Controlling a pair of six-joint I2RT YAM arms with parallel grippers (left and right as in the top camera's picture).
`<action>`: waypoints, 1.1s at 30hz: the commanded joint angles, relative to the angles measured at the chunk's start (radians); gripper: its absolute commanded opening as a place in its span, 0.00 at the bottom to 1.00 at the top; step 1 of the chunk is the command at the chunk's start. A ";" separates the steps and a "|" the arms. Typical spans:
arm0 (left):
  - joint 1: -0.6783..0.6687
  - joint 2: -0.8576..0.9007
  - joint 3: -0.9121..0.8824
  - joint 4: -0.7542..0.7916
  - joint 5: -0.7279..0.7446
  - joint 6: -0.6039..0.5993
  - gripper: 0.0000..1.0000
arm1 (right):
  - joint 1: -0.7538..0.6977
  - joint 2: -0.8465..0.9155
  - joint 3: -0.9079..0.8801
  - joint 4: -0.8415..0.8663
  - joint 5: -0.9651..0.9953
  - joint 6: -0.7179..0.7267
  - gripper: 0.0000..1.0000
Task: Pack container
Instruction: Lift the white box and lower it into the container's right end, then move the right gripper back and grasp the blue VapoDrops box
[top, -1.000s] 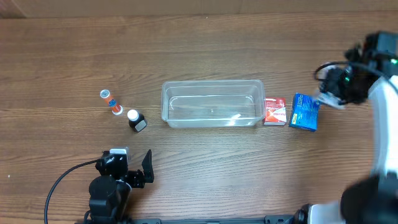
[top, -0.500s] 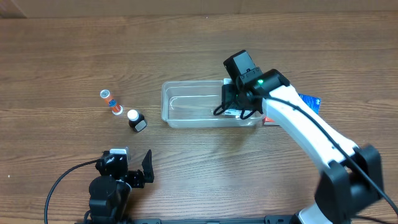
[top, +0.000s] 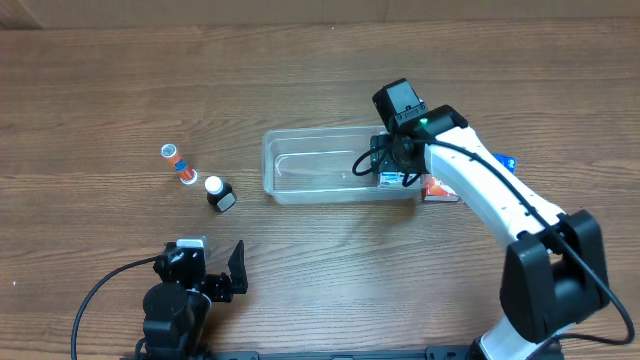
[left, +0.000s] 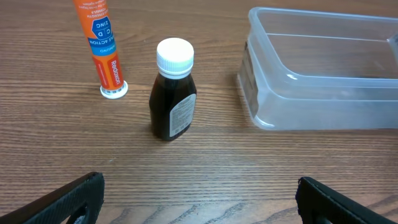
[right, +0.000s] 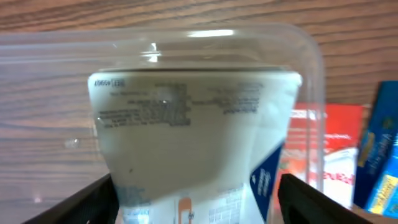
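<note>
The right hand (top: 392, 171) is down inside the right end of the container (top: 268, 166), its fingers opening around a white box (right: 186, 137) with small print on its face. The box sits against the container's rounded end wall; whether it touches the floor I cannot tell. The container lies lengthwise about mid-table, a bit toward the right edge. Just outside its right end a red box (right: 339, 143) rests on the table (top: 100, 80), and a blue box (right: 380, 149) is beside that, farther toward the right edge.

The left hand (left: 199, 200) hangs low by the near edge, toward the left corner, fingers wide apart and holding nothing. Ahead of it a brown bottle (left: 173, 99) with a white cap stands upright, left of the container. An orange tube (left: 102, 50) stands near the bottle, on its left.
</note>
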 joint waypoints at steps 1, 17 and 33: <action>-0.005 -0.008 -0.003 0.003 0.003 0.018 1.00 | -0.001 -0.185 0.033 -0.016 0.052 -0.060 0.86; -0.005 -0.008 -0.003 0.003 0.003 0.018 1.00 | -0.520 -0.089 -0.060 -0.118 -0.204 -0.153 1.00; -0.005 -0.008 -0.003 0.003 0.003 0.018 1.00 | -0.524 -0.068 -0.070 -0.003 -0.038 -0.200 1.00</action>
